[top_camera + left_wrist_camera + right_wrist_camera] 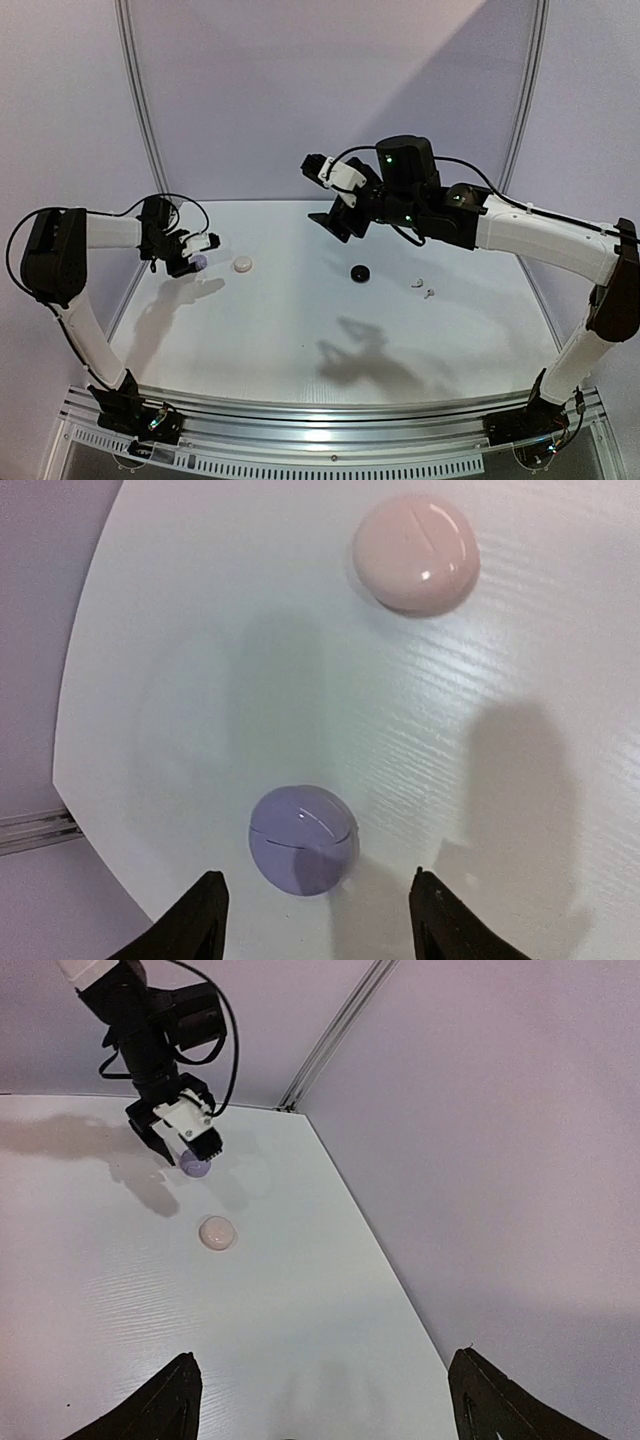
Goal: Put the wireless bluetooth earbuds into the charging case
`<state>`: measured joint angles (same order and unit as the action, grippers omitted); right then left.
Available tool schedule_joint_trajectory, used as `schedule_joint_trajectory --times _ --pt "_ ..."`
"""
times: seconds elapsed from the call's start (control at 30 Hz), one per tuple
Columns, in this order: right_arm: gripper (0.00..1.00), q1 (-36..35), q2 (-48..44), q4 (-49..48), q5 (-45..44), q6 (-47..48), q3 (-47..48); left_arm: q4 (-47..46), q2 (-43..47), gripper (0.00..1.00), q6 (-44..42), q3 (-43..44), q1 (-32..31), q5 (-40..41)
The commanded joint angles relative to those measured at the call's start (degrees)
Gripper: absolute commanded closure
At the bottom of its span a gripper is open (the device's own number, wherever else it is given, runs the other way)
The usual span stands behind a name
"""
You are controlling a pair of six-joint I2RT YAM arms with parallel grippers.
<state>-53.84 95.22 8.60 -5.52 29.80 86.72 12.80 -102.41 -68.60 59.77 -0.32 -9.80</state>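
A round lavender charging case (303,840), lid shut, lies on the white table just ahead of my left gripper (315,925). That gripper is open, its black fingertips (200,920) standing either side of the case without touching it. The top view shows the same lavender case (200,263) under the left gripper (195,255) at the table's left. Tiny white earbuds (418,284) lie loose right of centre. My right gripper (335,220) hangs high above the table's middle. It is open (320,1400), with nothing between its fingers.
A pinkish-white round case (243,264) sits a little to the right of the lavender one, also in the left wrist view (416,553). A black round case (359,273) lies near the centre. The table's left edge (75,730) runs close beside the lavender case.
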Motion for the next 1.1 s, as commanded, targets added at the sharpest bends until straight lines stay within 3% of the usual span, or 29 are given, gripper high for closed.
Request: schedule_joint_trajectory --times 0.0,0.1,0.23,0.4,0.63,0.73,1.07 --pt "0.13 0.93 1.44 0.80 -0.31 -2.44 2.14 18.90 -2.61 0.36 15.34 14.45 0.04 -14.52" --pt "0.13 1.40 1.68 1.22 -0.36 -4.60 2.49 22.93 -4.14 0.26 20.59 19.78 -1.45 -20.72" --pt "0.13 1.48 1.88 1.40 -0.55 -5.77 2.78 22.80 -5.49 0.01 21.50 19.97 -6.63 -22.08" --pt "0.13 1.56 1.78 2.87 -1.39 -6.76 3.16 20.43 -11.72 0.01 27.09 23.73 -11.92 -16.65" --pt "0.12 1.51 0.26 3.62 -2.12 -7.87 1.96 24.02 -21.19 0.02 30.79 35.02 -12.24 -10.32" --pt "0.12 1.54 -0.24 3.19 -2.38 -8.29 1.23 29.07 -24.73 0.07 31.98 39.03 -12.24 -10.35" --pt "0.12 1.51 0.16 2.98 -2.00 -8.24 1.66 31.59 -27.56 0.11 30.50 37.28 -12.82 -9.30"
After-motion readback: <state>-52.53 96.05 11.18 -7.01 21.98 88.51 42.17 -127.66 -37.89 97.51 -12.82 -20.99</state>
